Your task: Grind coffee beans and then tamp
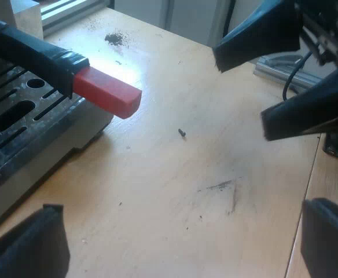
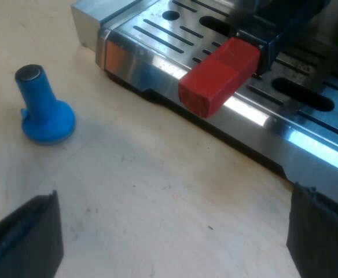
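The holder's dark handle (image 1: 36, 49) sticks out from the espresso machine's front, and its red end (image 1: 108, 92) hangs over the slotted drip tray (image 1: 18, 133). My left gripper (image 1: 175, 243) is open above bare wooden table, a short way out from the red end. The right gripper (image 1: 241, 90) hovers farther off over the table. In the right wrist view the red end (image 2: 218, 75) lies over the drip tray's edge (image 2: 157, 63). My right gripper (image 2: 175, 237) is open over the table before it. A blue tamper (image 2: 41, 110) stands upright on the table, apart from the machine.
A patch of spilled coffee grounds (image 1: 116, 39) lies on the wooden table (image 1: 175, 185) beyond the red end. A small dark speck (image 1: 182, 132) and faint smudges (image 1: 221, 186) mark the wood. A table seam (image 1: 308, 191) runs near my left gripper.
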